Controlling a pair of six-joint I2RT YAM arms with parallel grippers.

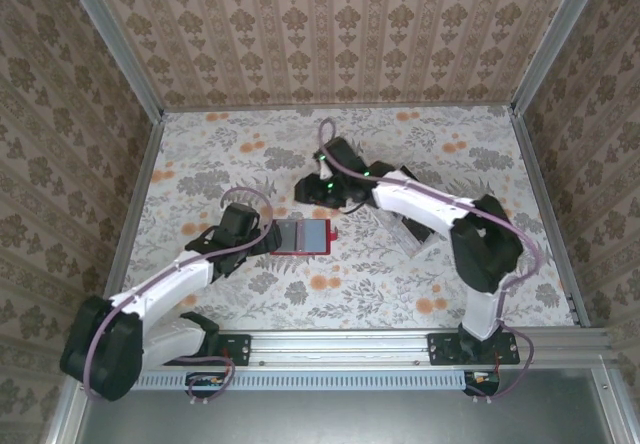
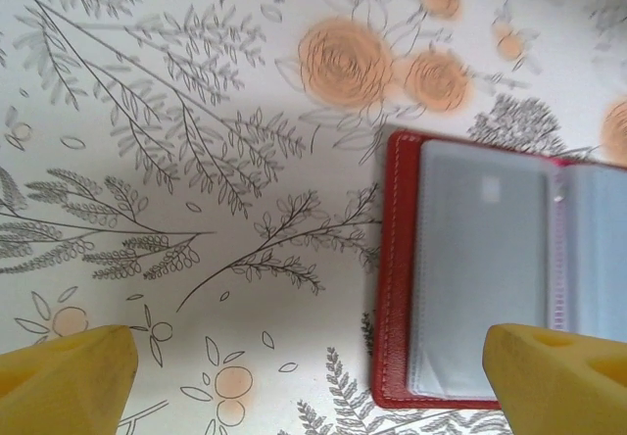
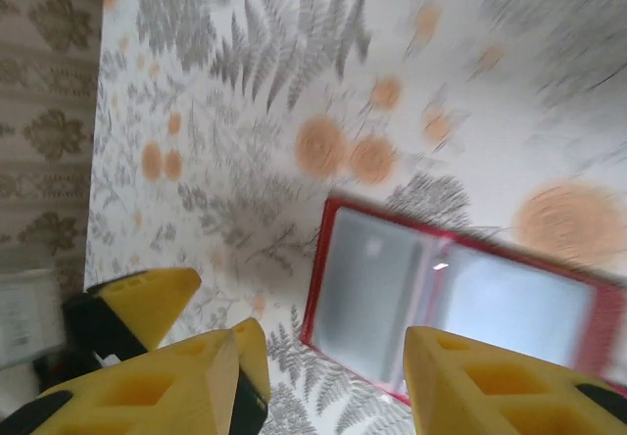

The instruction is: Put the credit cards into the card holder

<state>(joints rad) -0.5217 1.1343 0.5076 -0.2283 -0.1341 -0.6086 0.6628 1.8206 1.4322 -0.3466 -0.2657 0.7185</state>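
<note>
Step in hand: I judge it is preparing the card holder [image 1: 303, 236], not yet inserting, because it lies open and I hold no card.
Left gripper [image 2: 309, 371]: its jaws stand wide and hold nothing. It is low over the table [image 1: 450, 164] at the holder's left edge. In the left wrist view one fingertip [image 2: 558, 381] overlaps the near corner of the red cover; I cannot tell whether it touches.
Right gripper [image 3: 321, 357]: the jaws are about half apart. I see only table pattern and the holder between them, no card. In the top view it hangs just beyond the holder's far side.
Holder, place: near the middle of the table, between my two grippers.
Holder, facing: it lies flat, with the inside and its clear grey sleeves turned up.
Holder, long axis: opened out, it runs left to right across the table, and the fold crosses it from near to far.
Sleeve mouths: I cannot tell to which side they open.
Cards: too small or hidden for me to place them.
Next move, as I judge: the left gripper steadies the left cover so the holder stays open, and the right gripper fetches one card and brings it flat, in line with a sleeve.
</note>
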